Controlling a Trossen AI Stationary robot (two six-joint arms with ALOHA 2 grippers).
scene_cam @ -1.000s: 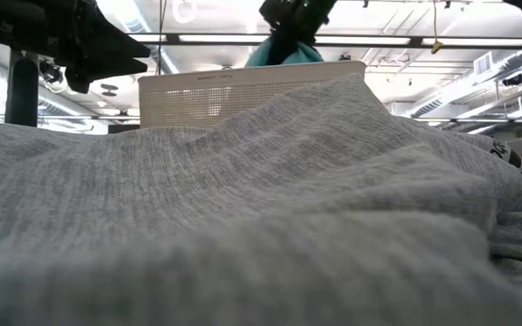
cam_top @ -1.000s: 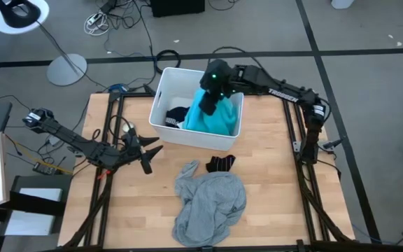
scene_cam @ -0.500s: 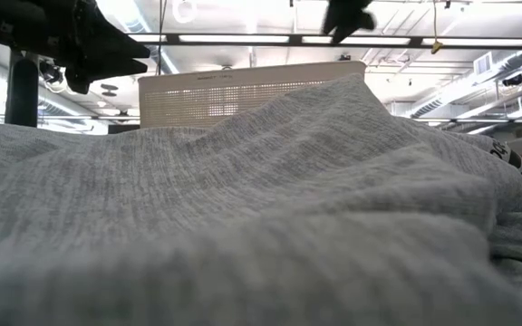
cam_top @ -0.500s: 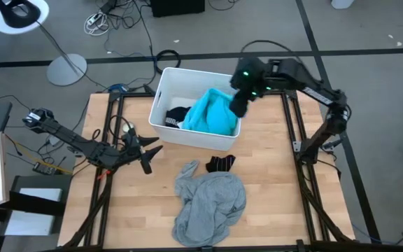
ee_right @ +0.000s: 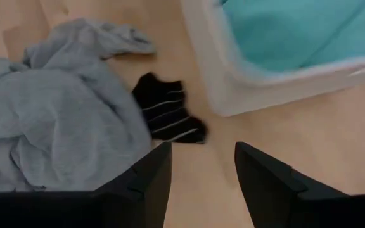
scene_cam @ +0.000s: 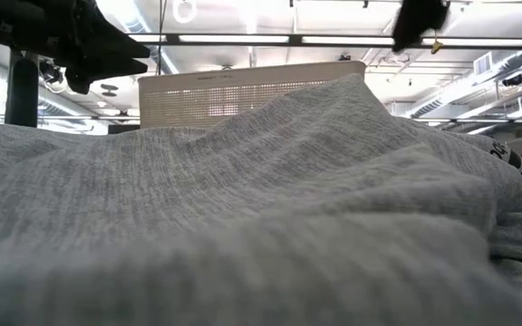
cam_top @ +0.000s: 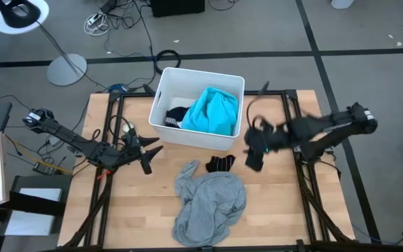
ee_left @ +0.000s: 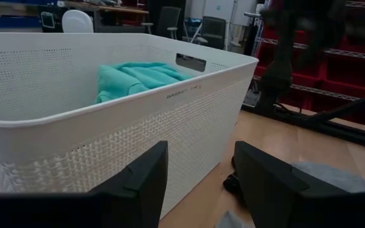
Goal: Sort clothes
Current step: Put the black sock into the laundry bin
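Two garments lie in the white bin (cam_top: 163, 91): a turquoise garment (cam_top: 213, 112) and a dark piece (cam_top: 178, 115). Right gripper (cam_top: 253, 159) and left gripper (cam_top: 147, 155) are spread, empty.

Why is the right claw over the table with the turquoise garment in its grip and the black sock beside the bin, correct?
Not quite. The right claw is open and empty; the turquoise garment lies in the white bin, per the high view. The black sock does lie beside the bin.
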